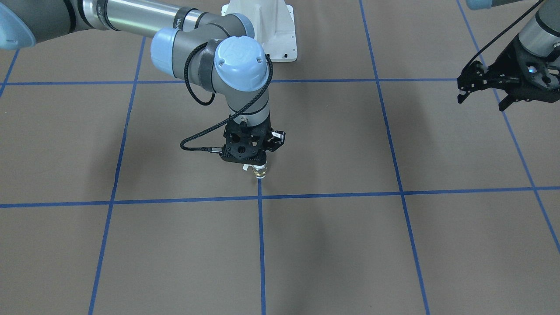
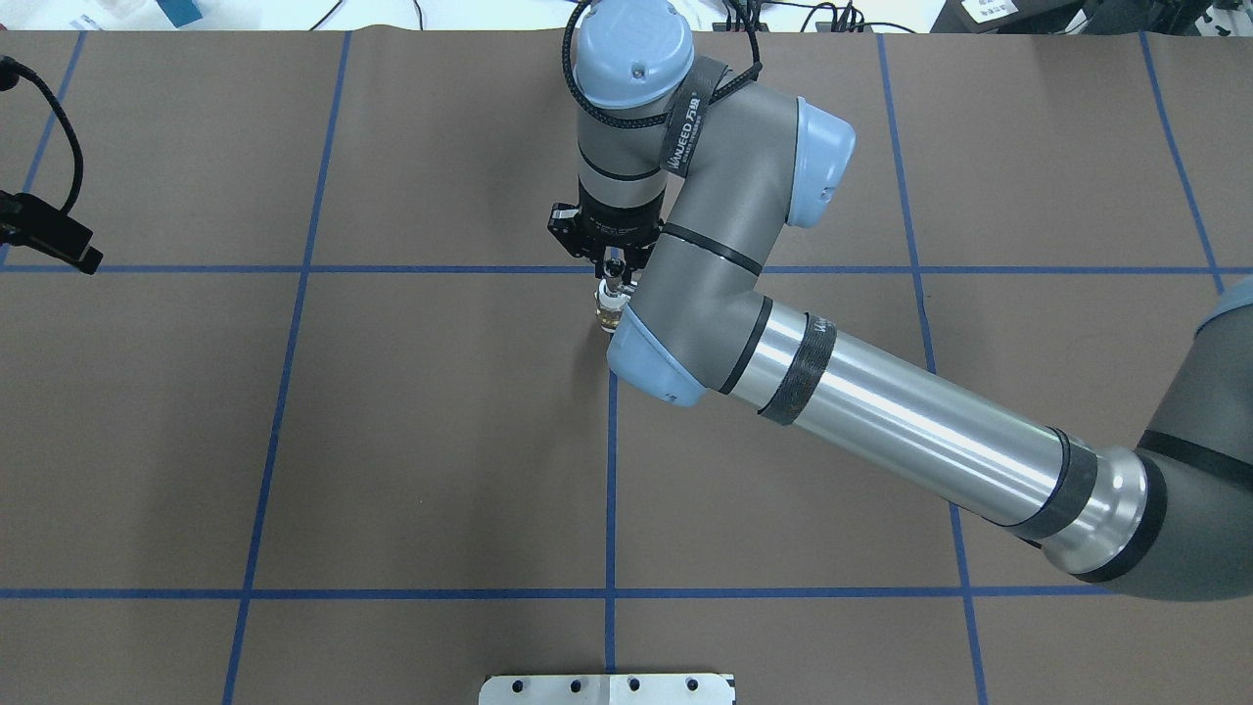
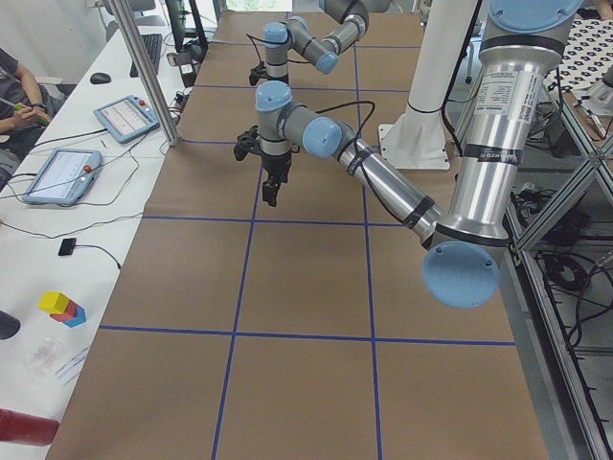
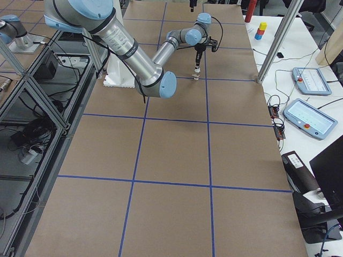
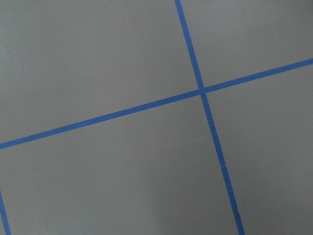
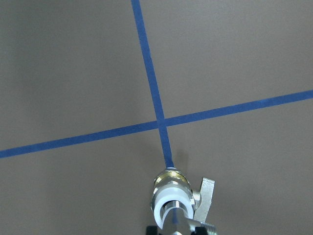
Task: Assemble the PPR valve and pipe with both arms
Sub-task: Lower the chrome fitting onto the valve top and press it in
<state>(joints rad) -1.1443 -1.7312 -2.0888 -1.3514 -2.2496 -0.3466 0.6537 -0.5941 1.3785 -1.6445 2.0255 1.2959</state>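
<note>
My right gripper (image 1: 251,164) points straight down at the table's middle, over a blue tape crossing. It is shut on the pipe (image 6: 174,220), a short silver-grey piece set in the top white ring of the PPR valve (image 6: 168,190). The valve (image 1: 260,172) hangs upright below the fingers, brass middle down, held clear above the mat; its side handle (image 6: 207,196) sticks out. It also shows in the overhead view (image 2: 612,311). My left gripper (image 1: 481,103) is open and empty, raised far off to my left. The left wrist view shows only mat and tape.
The white bolted pedestal (image 1: 267,30) stands at the robot's side of the brown mat, which has a blue tape grid (image 2: 610,490). Beside the mat on the operators' side are a metal post (image 3: 144,67), tablets (image 3: 59,174) and coloured blocks (image 3: 61,307).
</note>
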